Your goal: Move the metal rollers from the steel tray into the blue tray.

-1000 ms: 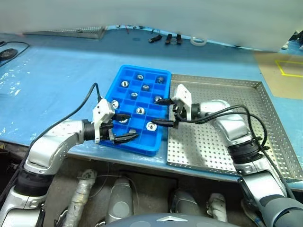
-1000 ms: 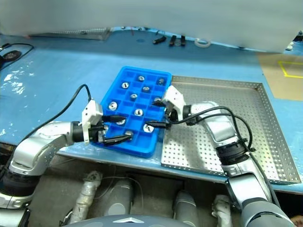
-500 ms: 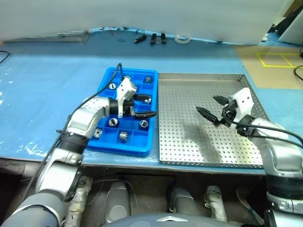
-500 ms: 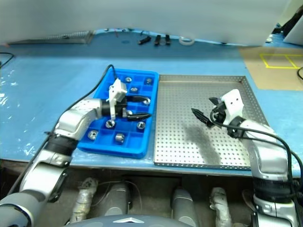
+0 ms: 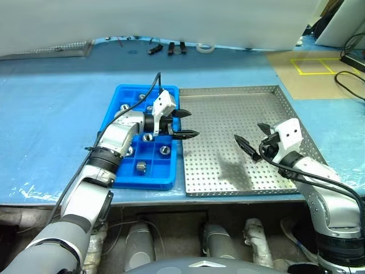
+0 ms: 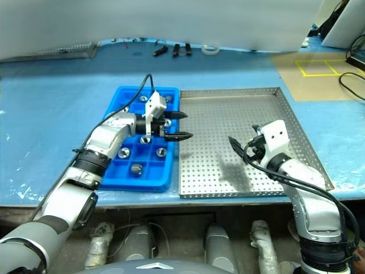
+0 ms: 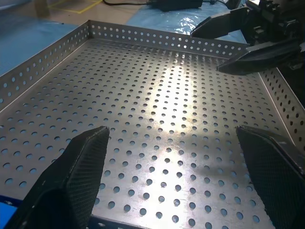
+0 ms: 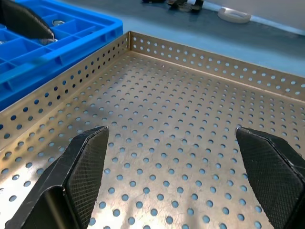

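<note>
both grippers have left the bright blue compartment tray (image 5: pixel 128 171), the wide-open left gripper (image 5: pixel 183 124) at its edge, the wide-open right gripper (image 5: pixel 251 140) over the bare perforated steel tray (image 5: pixel 228 108). about six shiny metal rollers (image 5: pixel 141 166) show in the compartments.

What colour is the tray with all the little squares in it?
Bright blue. The blue tray shows best in the left eye view.
</note>
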Tool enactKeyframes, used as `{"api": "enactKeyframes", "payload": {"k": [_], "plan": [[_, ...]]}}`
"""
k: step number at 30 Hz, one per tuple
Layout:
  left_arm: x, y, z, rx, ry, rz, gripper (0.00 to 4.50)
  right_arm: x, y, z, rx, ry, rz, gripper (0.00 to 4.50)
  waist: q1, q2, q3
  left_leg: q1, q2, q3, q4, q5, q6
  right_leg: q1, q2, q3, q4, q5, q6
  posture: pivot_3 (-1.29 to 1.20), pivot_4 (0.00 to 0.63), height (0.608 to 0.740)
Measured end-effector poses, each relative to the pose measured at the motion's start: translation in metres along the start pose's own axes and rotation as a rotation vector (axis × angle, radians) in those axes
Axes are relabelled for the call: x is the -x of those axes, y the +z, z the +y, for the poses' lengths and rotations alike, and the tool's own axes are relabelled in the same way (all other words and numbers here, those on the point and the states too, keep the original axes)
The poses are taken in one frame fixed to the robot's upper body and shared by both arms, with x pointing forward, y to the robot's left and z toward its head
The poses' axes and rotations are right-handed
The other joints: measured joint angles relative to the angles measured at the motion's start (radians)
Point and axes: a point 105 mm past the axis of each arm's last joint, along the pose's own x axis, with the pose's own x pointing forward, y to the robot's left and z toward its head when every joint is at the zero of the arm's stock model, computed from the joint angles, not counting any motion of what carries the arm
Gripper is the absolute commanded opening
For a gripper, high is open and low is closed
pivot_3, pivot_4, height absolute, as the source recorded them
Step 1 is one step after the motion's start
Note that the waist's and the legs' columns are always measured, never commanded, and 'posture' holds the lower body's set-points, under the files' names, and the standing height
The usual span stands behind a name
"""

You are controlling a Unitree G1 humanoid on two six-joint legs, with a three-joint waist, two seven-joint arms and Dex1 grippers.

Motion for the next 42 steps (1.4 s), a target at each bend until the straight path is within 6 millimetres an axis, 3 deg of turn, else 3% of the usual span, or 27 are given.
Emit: {"api": "enactKeyframes", "payload": {"k": [5, 14, 34, 42], "plan": [[0.008, -0.013, -0.008, 0.023, 0.031, 0.016, 4.50, -0.002, -0.009, -0.005, -0.020, -0.012, 0.016, 4.48, 0.008, 0.000, 0.000, -0.001, 0.000, 0.000, 0.000, -0.001, 0.001, 0.000, 0.000, 0.000, -0.002, 0.000, 0.000, -0.20, 0.150, 0.740], [0.032, -0.009, -0.002, 0.020, 0.116, 0.012, 4.50, -0.007, -0.010, -0.009, -0.033, -0.019, 0.000, 4.48, 0.019, 0.000, 0.000, -0.001, 0.000, 0.000, 0.000, -0.001, 0.001, 0.000, -0.001, -0.001, -0.002, 0.000, 0.000, -0.18, 0.150, 0.740], [0.034, -0.005, -0.003, 0.051, 0.108, 0.014, 4.50, -0.015, -0.002, -0.008, -0.030, -0.018, -0.029, 4.48, 0.018, 0.000, 0.000, -0.001, 0.000, 0.000, -0.002, -0.001, 0.001, 0.000, -0.001, 0.000, -0.003, 0.000, 0.000, -0.19, 0.150, 0.740], [0.062, -0.003, 0.004, 0.050, 0.150, 0.041, 4.50, -0.004, -0.008, -0.018, -0.036, -0.059, 0.000, 4.48, 0.018, 0.000, 0.000, -0.001, 0.000, 0.001, -0.005, 0.000, 0.000, -0.001, 0.000, -0.001, -0.005, 0.000, 0.000, -0.18, 0.150, 0.740]]}}
